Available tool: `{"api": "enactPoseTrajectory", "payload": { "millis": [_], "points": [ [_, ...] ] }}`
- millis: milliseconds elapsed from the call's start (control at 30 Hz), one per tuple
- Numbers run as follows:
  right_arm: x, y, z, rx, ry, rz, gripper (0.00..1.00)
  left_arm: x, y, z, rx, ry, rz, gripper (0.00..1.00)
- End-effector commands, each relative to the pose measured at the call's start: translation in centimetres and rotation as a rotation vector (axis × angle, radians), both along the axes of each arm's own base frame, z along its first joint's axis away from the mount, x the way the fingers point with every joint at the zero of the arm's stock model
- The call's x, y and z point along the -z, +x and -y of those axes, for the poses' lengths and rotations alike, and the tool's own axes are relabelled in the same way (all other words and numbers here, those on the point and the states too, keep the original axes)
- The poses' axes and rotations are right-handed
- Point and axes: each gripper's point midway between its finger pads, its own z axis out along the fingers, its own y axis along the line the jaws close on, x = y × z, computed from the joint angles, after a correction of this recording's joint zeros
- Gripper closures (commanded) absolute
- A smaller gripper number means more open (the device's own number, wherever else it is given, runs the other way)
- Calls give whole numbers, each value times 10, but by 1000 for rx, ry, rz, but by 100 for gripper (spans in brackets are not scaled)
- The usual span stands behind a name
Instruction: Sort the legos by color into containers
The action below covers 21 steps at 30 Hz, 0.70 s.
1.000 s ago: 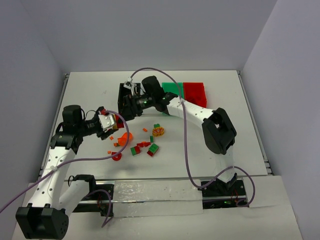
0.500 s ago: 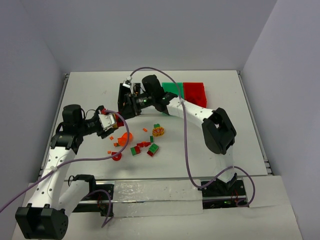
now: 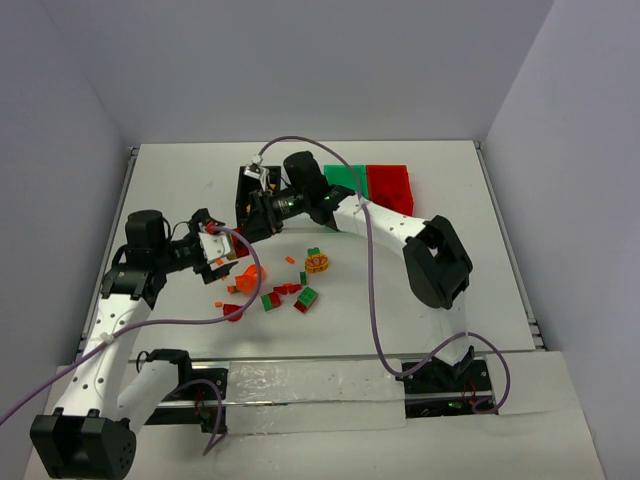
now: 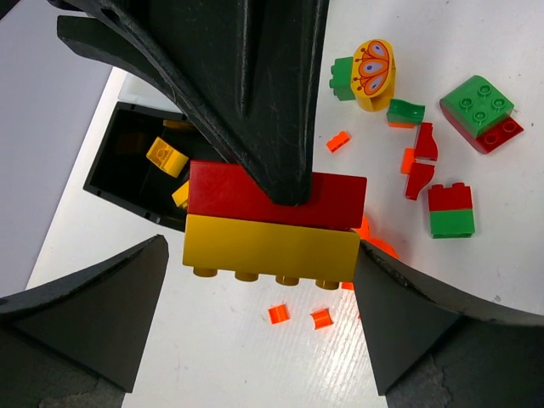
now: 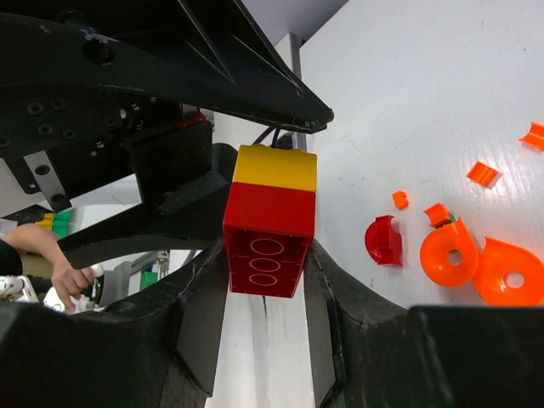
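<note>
A red brick (image 5: 270, 229) stuck to a yellow brick (image 4: 270, 248) hangs above the table between both grippers. My right gripper (image 5: 268, 272) is shut on the red half, a finger (image 5: 200, 314) pressed on each long side. My left gripper (image 4: 259, 255) stands open around the yellow half, its left finger (image 4: 85, 314) clear of the brick. In the top view the two grippers meet beside the black bin (image 3: 246, 190), left gripper (image 3: 215, 250) facing right gripper (image 3: 245, 225). Loose legos (image 3: 285, 295) lie on the table below. The green bin (image 3: 345, 178) and red bin (image 3: 390, 185) stand behind.
The black bin (image 4: 127, 161) holds yellow pieces (image 4: 166, 155). On the table lie a yellow butterfly piece (image 4: 372, 75), a green-on-red brick (image 4: 480, 110), a red-and-green brick (image 4: 450, 210), small orange bits (image 4: 278, 314), orange rings (image 5: 476, 263) and a red half-round (image 5: 384, 240).
My right gripper has closed on the red half of the stacked brick. My left gripper, which was holding it, has opened wide and let go.
</note>
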Motion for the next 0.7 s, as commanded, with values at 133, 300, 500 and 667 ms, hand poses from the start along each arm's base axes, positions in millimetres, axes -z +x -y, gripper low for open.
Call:
{"api": "enactPoseTrajectory", "payload": {
  "millis": [133,300,500,667],
  "points": [
    [-7,-4,3,-21,3,50,100,-17,-6,8,73,-3,55,3],
    [-4,-3,2,-10,-8,40,100,-19,-7,10,81,-2,56,4],
    [-6,1,0,9,-11,36,100,-14,-5,11,61,15,36,7],
    [-9,3,-1,28,-15,34,100,-10,-3,13,42,29,22,9]
  ]
}}
